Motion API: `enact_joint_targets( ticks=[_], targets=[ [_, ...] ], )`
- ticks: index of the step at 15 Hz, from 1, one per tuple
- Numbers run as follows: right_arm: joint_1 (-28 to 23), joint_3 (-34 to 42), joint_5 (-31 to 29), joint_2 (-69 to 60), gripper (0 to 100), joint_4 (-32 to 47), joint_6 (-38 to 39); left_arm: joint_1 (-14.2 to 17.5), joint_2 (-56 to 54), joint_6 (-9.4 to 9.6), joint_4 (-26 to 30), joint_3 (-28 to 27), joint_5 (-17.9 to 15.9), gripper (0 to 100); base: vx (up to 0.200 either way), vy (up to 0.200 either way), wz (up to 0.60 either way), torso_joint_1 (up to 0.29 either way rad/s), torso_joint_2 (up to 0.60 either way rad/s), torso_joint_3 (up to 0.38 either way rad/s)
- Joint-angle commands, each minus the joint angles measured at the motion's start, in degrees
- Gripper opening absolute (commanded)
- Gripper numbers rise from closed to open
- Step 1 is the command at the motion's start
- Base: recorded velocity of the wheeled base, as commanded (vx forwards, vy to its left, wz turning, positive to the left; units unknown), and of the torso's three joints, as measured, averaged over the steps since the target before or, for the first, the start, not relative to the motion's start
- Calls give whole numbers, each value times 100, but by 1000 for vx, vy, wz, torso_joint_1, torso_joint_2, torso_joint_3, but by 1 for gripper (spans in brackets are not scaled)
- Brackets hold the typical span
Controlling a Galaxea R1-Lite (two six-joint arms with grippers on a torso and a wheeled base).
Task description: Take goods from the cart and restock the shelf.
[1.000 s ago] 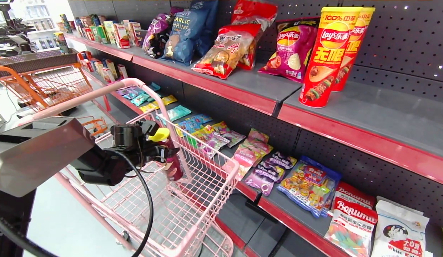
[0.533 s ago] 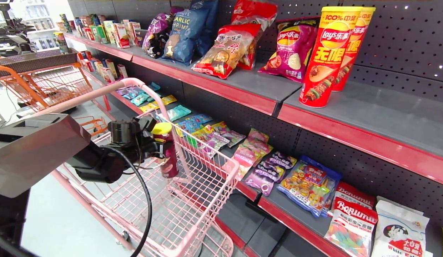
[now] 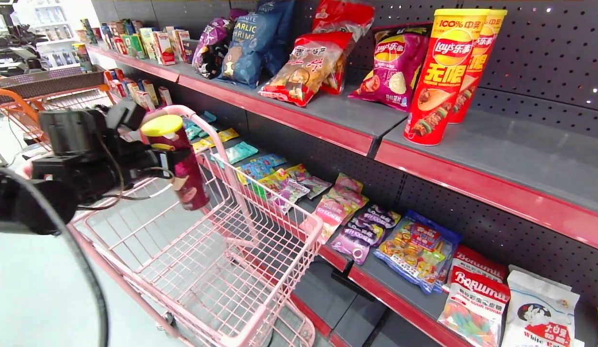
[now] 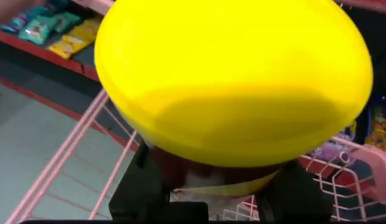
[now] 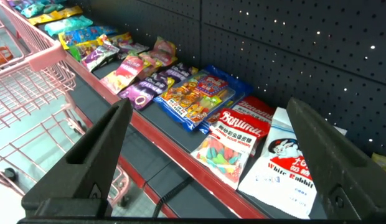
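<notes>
Yellow-lidded can [image 3: 190, 185] clamped in left gripper [image 3: 166, 156], mid-left; I'd carry it upright twd upper-right shelf [image 3: 520, 154], by tall cans [image 3: 443, 82].

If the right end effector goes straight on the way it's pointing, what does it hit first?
Likely the blue bag of assorted candy on the lower shelf. The right end effector has nothing in between, though depth is unclear.
</notes>
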Motion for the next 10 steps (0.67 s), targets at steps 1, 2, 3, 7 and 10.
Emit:
enact_joint_targets(
  ticks=[1, 2, 3, 7, 10],
  targets=[
    [1, 0, 1, 2, 100, -1, -2, 343, -2445, -5, 424, 1172, -47, 0, 0, 0, 0, 0, 0, 0],
    [1, 0, 1, 2, 100, -1, -2, 343, -3007, 4, 731, 1418, -56, 0, 0, 0, 0, 0, 0, 0],
    [1, 0, -8, 2, 100, -1, -2, 325, -3587, 4, 1197, 1594, -65, 0, 0, 0, 0, 0, 0, 0],
    [1, 0, -17, 2, 100, -1, 7, 343, -5152, 12, 2472, 1822, -30, 0, 0, 0, 0, 99, -316, -202],
    [1, 0, -17, 2, 100, -1, 7, 343, -5758, 153, 2938, 1884, 41, 0, 0, 0, 0, 183, -523, -330]
  ],
)
